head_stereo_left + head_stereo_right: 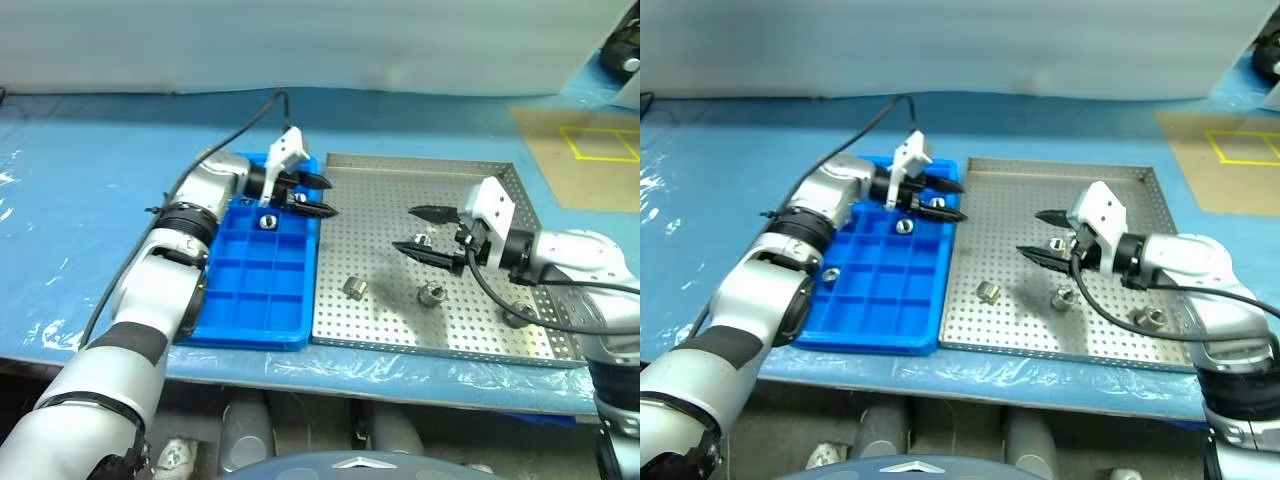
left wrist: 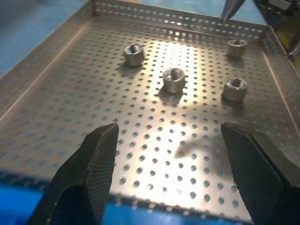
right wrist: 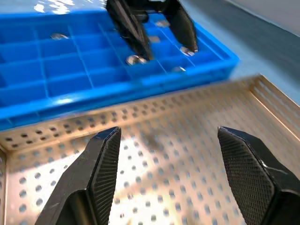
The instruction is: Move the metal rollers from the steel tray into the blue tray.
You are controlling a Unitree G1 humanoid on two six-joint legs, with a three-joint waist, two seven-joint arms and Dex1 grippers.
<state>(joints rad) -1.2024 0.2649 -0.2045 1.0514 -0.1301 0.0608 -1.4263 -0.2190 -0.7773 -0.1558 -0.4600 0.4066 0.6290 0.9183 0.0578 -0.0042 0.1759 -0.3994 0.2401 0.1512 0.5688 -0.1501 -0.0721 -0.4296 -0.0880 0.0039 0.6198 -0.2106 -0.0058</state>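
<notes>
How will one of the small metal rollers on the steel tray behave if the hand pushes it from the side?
The metal roller stands on its flat end with the hole up, so it would probably slide, not roll. If tipped on its round side, it may roll across the steel tray. It looks solid and stiff, likely heavy for its size.

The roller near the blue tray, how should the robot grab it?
Probably from above, fingers across its round outer wall. That metal roller seems to sit with its hollow up on the steel tray, apart from the others, so both sides are free. The open left gripper is closest.
</notes>
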